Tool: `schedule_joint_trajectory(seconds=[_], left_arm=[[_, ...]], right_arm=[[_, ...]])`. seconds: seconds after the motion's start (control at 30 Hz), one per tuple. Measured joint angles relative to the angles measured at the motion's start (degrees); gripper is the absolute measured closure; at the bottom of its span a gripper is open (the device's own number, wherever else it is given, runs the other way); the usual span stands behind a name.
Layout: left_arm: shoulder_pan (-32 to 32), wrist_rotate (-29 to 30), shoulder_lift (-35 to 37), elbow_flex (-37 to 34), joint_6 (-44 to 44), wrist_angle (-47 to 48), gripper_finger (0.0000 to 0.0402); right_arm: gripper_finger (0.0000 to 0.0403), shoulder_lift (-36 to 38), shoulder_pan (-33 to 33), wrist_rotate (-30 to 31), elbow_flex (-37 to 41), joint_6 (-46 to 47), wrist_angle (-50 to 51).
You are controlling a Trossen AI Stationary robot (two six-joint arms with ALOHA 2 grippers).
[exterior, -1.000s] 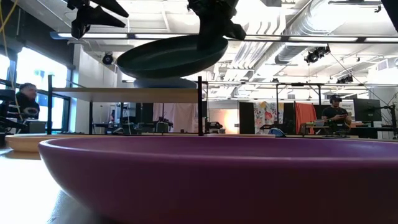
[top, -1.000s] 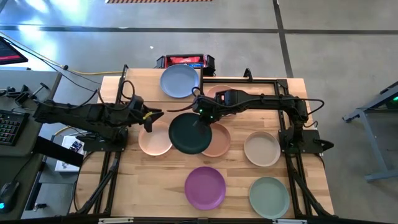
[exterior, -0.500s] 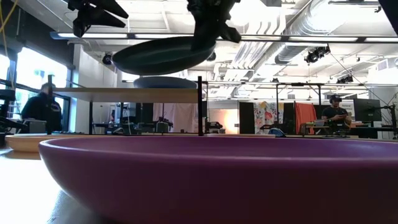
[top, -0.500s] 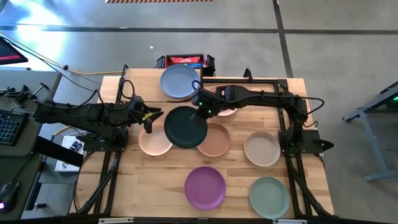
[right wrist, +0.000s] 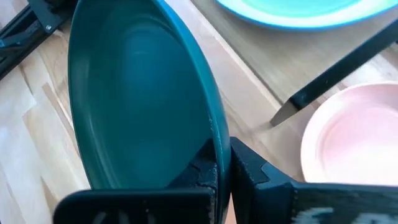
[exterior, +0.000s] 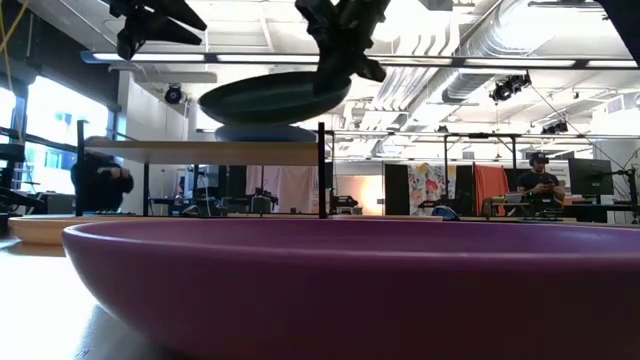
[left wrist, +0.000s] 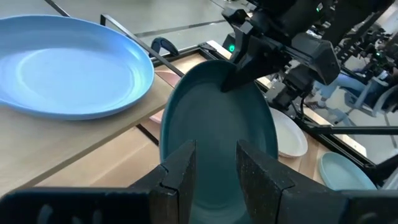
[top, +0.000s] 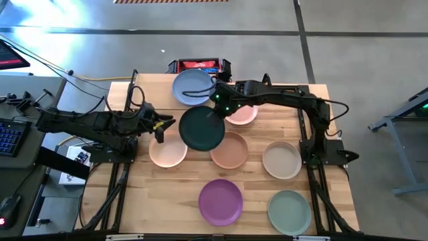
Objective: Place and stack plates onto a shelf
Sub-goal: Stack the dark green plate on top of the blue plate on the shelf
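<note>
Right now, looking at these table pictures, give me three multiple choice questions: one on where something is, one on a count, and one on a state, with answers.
1. Where is the blue plate?
A. on the shelf
B. under the purple plate
C. in the left gripper

2. How many plates show from above?
A. five
B. eight
C. ten

3. What is the right gripper doing?
A. hanging open over the table
B. resting on the cream plate
C. clamped on the dark green plate's rim

Answers:
1 A: the blue plate lies on the shelf board.
2 B: blue, pink, dark green, peach, orange, cream, purple and sage make eight.
3 C: the right gripper pinches the dark green plate's rim, holding it in the air; the left gripper holds nothing.
</note>
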State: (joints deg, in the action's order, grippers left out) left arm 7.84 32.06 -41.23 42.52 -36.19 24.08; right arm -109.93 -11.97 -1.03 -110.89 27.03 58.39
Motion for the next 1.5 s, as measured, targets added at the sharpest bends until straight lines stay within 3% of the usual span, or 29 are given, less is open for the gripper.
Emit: schedule_joint_trajectory(seconds=[0.47, 0.83, 1.5], left_arm=[[0.0, 5.1, 0.0, 0.0, 1.7, -1.6, 0.0298], [0.0, 10.3, 0.0, 0.0, 8.5, -9.5, 0.0298], [0.0, 10.8, 0.0, 0.0, 8.9, -9.9, 0.0298]], right_arm=[[0.0403, 1.3, -8.7, -6.4, -3.6, -10.4, -0.8], [0.0403, 1.4, -16.9, -6.7, -10.3, -16.7, 0.1], [0.0403, 1.3, -26.1, -6.7, -11.0, -17.1, -7.9]])
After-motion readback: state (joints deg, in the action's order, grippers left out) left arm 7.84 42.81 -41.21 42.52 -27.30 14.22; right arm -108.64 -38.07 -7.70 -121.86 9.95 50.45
